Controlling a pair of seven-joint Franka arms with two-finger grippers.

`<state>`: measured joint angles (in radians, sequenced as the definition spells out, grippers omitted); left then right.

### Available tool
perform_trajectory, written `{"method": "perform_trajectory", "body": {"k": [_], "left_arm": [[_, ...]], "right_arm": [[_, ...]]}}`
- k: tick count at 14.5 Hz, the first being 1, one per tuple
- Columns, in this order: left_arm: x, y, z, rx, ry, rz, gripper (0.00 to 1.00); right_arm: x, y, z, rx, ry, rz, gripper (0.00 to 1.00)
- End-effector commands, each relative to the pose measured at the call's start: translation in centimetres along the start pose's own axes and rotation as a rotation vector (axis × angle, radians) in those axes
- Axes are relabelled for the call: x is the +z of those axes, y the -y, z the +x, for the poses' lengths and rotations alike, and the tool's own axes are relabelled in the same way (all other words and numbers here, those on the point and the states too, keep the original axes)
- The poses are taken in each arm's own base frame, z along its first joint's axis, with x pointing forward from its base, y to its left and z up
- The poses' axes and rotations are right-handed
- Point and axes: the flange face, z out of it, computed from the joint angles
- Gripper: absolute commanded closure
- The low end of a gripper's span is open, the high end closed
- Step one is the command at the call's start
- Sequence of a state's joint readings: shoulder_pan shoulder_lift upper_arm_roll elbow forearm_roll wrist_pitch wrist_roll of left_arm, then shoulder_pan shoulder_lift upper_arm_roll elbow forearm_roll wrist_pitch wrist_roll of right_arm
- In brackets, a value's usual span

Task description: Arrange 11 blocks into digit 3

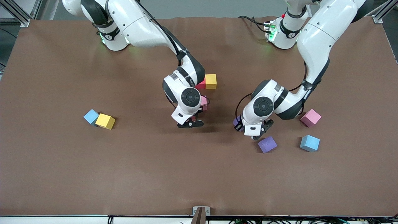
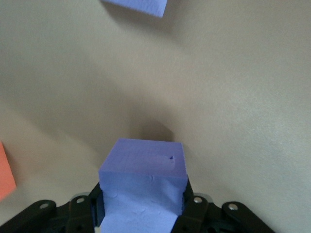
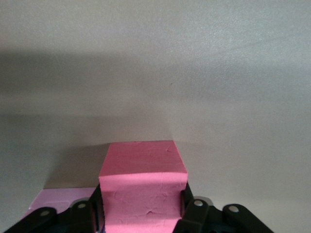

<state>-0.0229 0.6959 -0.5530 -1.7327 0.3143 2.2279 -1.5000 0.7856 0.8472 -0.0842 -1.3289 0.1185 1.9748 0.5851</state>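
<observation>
My left gripper (image 1: 238, 123) (image 2: 143, 209) hangs low over the table and is shut on a purple block (image 2: 143, 184) whose sides are pinched in by the fingers. A second purple block (image 1: 267, 144) (image 2: 136, 6) lies on the table just nearer the front camera. At mid-table, my right gripper (image 1: 201, 108) (image 3: 143, 209) has a red block (image 3: 143, 189) (image 1: 204, 100) between its fingers, which lie against its sides. It is down by a red block (image 1: 201, 84) and a yellow block (image 1: 210, 81) that touch each other. No finished digit 3 shows.
A light blue block (image 1: 91, 116) and a yellow block (image 1: 105, 121) touch toward the right arm's end. A pink block (image 1: 310, 117) and a light blue block (image 1: 309, 143) lie toward the left arm's end. An orange-red corner (image 2: 5, 172) shows at the left wrist view's edge.
</observation>
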Motion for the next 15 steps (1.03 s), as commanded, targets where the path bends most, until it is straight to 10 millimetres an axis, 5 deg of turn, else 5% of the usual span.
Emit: {"method": "perform_trajectory", "body": {"k": [1,4,7,12,15], "left_arm": [[-0.9,-0.2,-1.4,-0.123,0.016,-0.012,0.69],[-0.8,-0.7,-4.0,-0.310,0.022,-0.007,0.77],[-0.5,-1.2,-6.6,-0.515,0.019,-0.002,0.77],[0.2,-1.7,-10.8,-0.870,0.006,0.007,0.77],[0.6,-1.9,-13.1,-0.970,0.000,0.012,0.77]], "right_arm": [[-0.8,0.3,1.0,0.023,-0.012,0.015,0.00],[-4.5,-0.9,2.8,0.040,-0.034,0.044,0.00],[-8.1,-5.5,5.1,0.098,-0.007,0.054,0.00],[-13.7,-18.9,9.2,0.116,-0.009,0.091,0.00],[-12.9,-26.5,9.3,0.092,0.028,0.100,0.00]]}}
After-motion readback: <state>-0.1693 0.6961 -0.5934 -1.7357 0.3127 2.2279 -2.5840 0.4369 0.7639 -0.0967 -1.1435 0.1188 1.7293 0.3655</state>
